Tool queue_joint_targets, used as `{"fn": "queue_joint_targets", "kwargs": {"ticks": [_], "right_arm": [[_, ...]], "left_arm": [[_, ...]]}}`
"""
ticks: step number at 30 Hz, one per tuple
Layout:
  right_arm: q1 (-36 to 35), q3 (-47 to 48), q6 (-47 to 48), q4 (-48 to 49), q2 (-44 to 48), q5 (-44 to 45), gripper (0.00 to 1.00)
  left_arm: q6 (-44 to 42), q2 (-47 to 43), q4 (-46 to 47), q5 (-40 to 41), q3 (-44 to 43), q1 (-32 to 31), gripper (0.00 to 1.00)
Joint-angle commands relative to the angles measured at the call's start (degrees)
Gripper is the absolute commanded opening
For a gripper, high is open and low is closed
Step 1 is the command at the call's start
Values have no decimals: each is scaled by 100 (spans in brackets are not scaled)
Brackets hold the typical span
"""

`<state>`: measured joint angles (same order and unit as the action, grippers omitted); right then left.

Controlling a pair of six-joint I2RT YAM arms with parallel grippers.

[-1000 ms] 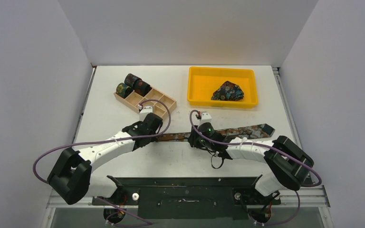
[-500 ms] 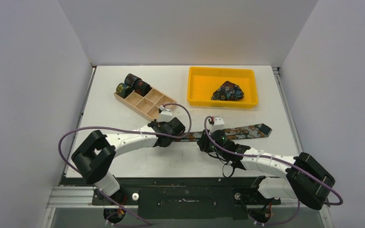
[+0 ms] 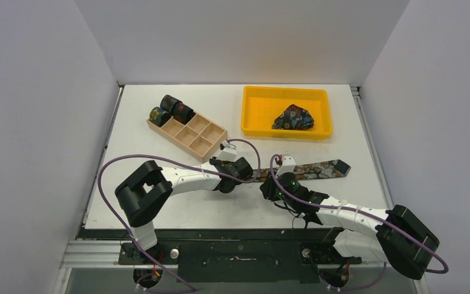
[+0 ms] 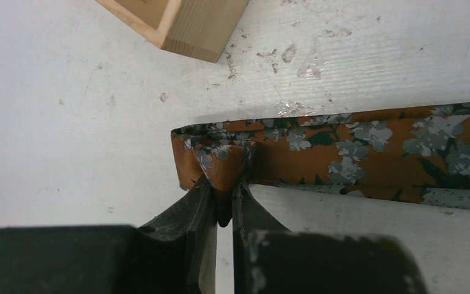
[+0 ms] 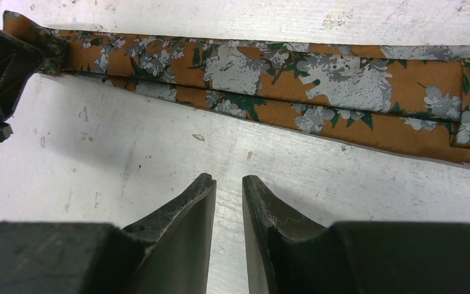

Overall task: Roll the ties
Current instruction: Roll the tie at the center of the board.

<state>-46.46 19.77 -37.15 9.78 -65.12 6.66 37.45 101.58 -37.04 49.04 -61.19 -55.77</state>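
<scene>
A brown-rust tie with grey-blue flowers (image 3: pixel 315 169) lies flat across the table's middle, its wide end to the right. My left gripper (image 3: pixel 242 171) is shut on the tie's narrow left end; in the left wrist view the gripper (image 4: pixel 223 184) pinches that end, folded back over the strip (image 4: pixel 367 150). My right gripper (image 3: pixel 270 185) hovers just in front of the tie. In the right wrist view the gripper (image 5: pixel 228 180) stands narrowly open and empty over bare table, the tie (image 5: pixel 318 86) beyond it. Three rolled ties (image 3: pixel 172 109) sit in the wooden box.
The wooden compartment box (image 3: pixel 199 138) stands at the back left, its corner in the left wrist view (image 4: pixel 202 27). A yellow tray (image 3: pixel 251 110) at the back right holds a bundled blue floral tie (image 3: pixel 294 117). The left fingers (image 5: pixel 0 61) show in the right wrist view.
Both grippers have moved to the right. The left gripper has drawn the tie's narrow end rightward, so the visible strip is shorter. The right gripper has slid right and slightly nearer.
</scene>
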Motion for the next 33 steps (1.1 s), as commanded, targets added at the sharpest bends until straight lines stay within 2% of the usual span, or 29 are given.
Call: {"fn": "queue_joint_targets", "kwargs": {"ticks": [1, 5, 10, 16, 28, 33], "right_arm": [[48, -26, -73, 246, 49, 64, 24], [62, -55, -73, 227, 95, 66, 25], [88, -70, -80, 217, 109, 60, 25], [98, -61, -108, 217, 140, 26, 25], [174, 129, -29, 0, 252, -54, 27], [273, 527, 185, -128, 152, -424, 38]], "left_arm": [[25, 206, 304, -270, -302, -107, 0], [25, 279, 513, -539, -266, -171, 13], [66, 195, 702, -777, -185, -168, 41], [93, 14, 799, -930, -132, -167, 60], [151, -724, 707, -1054, -11, -122, 74], [252, -1375, 679, -1237, 215, 11, 76]]}}
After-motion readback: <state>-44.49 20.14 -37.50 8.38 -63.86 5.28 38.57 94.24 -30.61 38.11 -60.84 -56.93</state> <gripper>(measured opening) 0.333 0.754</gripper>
